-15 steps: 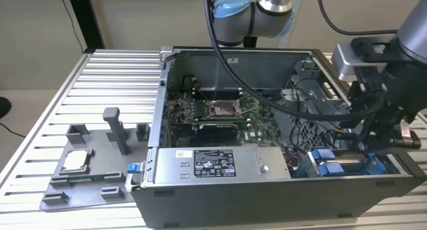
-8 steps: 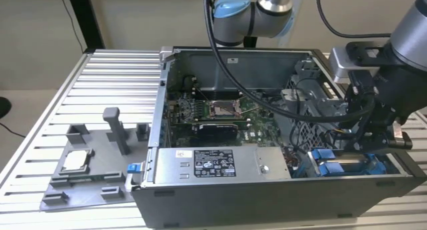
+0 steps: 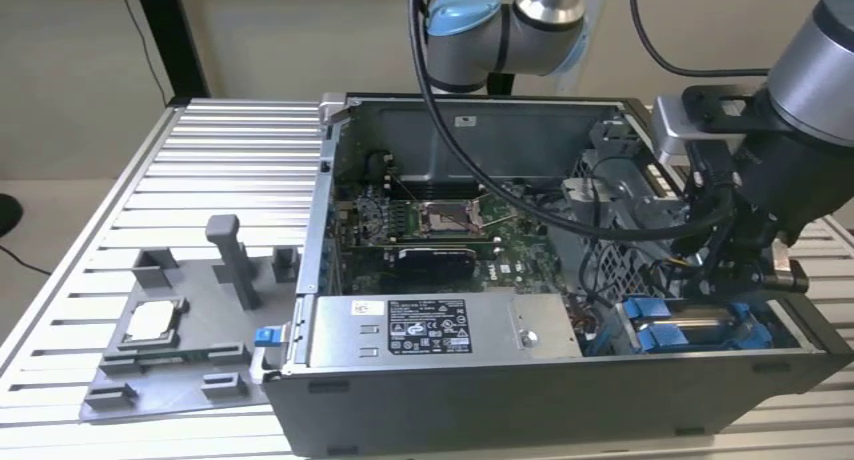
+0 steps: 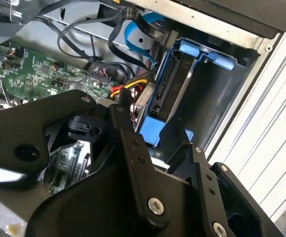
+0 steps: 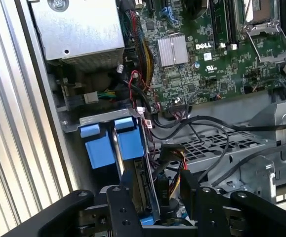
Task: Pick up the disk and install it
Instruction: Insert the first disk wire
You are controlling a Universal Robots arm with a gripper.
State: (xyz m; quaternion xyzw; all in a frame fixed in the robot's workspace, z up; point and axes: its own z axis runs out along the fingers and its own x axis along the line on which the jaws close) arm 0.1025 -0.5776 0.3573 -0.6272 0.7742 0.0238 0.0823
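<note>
The disk point(image 5: 142, 173) stands on edge in the blue-framed drive bay at the front corner of the open computer case point(image 3: 441, 400), on the exterior view's right. Its metal face point(image 4: 175, 84) and blue carrier tabs point(image 4: 197, 52) show in the second wrist view. My gripper point(image 3: 738, 298) hangs above that bay. In both wrist views its black fingers point(image 4: 128, 143) stand wide apart, so my gripper point(image 4: 150, 123) is open. In the exterior view the disk point(image 3: 687, 332) lies low between blue carrier parts.
A second blue carrier point(image 5: 99, 150) sits beside the disk in the bay. Bundled cables point(image 5: 182, 123) run close by, and the motherboard point(image 3: 427, 220) fills the case's middle. The grey power supply box point(image 3: 427, 328) lies along the front. A grey fixture tray point(image 3: 174, 360) holds a small square chip point(image 3: 151, 322).
</note>
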